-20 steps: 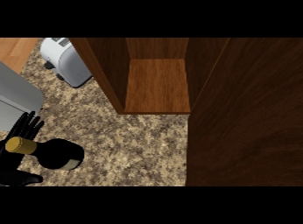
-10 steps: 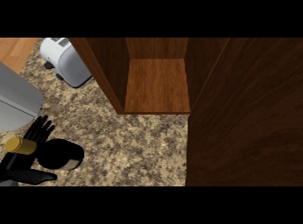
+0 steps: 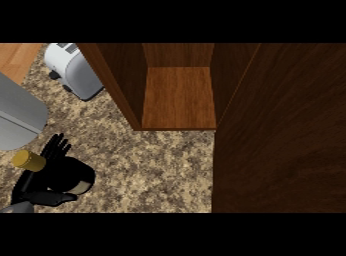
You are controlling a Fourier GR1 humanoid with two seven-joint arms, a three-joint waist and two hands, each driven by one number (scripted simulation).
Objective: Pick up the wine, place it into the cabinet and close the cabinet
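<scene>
The wine bottle (image 3: 71, 179) is black with a gold cap (image 3: 28, 160) and stands on the speckled counter (image 3: 154, 170) at the lower left. My left hand (image 3: 46, 196) is wrapped round it: fingers (image 3: 56, 145) rise behind the bottle and the thumb lies across its near side. The open wooden cabinet (image 3: 177, 95) is up and to the right, its shelf bare. Its dark door (image 3: 287, 130) fills the right side. My right hand does not show.
A white toaster (image 3: 72, 70) sits at the back left beside the cabinet's left wall. A large grey rounded object (image 3: 6, 115) lies at the left edge, just behind the bottle. Bare counter stretches between the bottle and the cabinet front.
My left hand has shifted a little to the right and up, closing round the bottle. The bottle's cap has moved slightly right with it.
</scene>
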